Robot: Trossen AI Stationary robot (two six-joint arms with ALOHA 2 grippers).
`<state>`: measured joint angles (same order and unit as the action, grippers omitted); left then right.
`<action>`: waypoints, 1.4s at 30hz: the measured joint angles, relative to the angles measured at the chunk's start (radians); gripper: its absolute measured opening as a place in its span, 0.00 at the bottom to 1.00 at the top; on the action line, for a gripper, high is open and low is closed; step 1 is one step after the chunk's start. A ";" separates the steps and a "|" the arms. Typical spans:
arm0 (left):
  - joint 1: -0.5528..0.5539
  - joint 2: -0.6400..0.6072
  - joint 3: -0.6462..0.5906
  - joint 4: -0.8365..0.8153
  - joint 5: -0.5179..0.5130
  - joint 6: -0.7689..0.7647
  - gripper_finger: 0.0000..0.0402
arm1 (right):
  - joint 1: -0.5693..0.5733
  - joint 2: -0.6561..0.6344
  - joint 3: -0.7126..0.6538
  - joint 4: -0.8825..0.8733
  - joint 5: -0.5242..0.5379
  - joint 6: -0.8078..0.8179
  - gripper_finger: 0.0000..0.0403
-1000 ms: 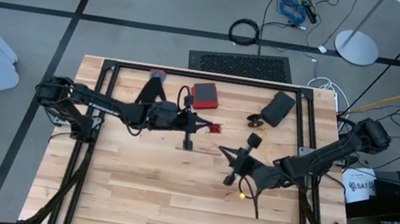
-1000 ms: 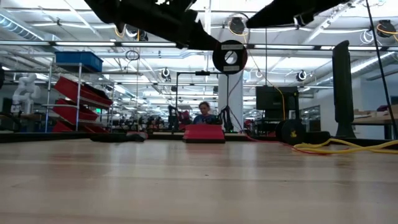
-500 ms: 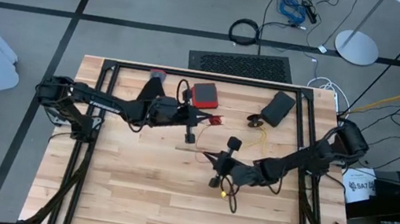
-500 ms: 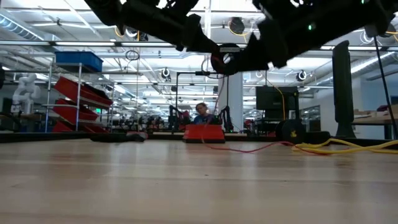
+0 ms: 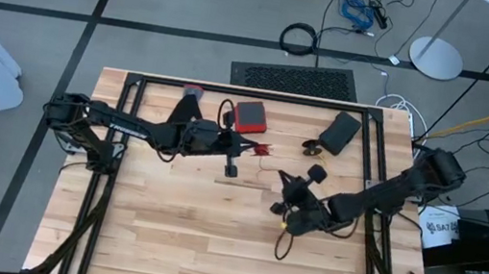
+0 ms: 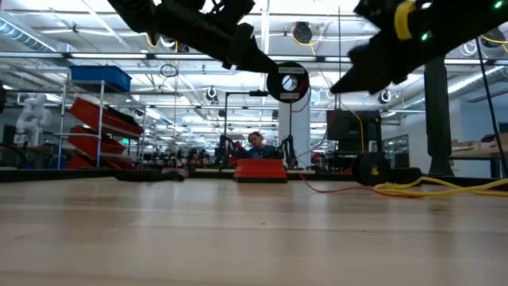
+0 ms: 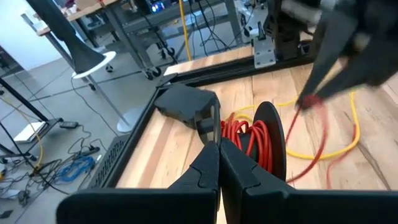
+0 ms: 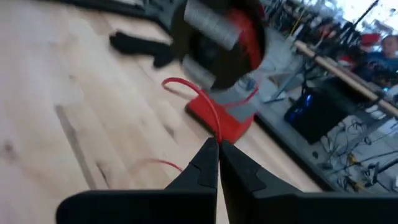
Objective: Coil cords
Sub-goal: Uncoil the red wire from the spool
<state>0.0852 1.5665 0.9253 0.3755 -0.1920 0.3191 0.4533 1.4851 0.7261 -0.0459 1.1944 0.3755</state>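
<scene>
right pincer [image 8: 217,144], fingers pressed together, pinches a thin red cord [image 8: 199,99] above the middle of the wooden bench [image 5: 162,232]. left pincer [image 7: 219,146], also clenched, grips a black spool [image 7: 268,134] wound with red cord, near a red box [image 5: 250,115]. yellow cord [image 7: 348,134] lies on the bench beside the spool.

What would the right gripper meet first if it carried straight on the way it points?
Probably the black spool of red cord held up ahead of the right gripper; depth is unclear.
</scene>
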 joint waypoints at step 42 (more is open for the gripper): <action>0.103 0.000 0.000 0.008 -0.053 -0.024 0.00 | 0.123 0.143 0.000 0.504 -0.463 -0.258 0.00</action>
<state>0.1878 1.5669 0.9249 0.3834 -0.2448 0.2955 0.5758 1.6276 0.7261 0.4583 0.7310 0.1180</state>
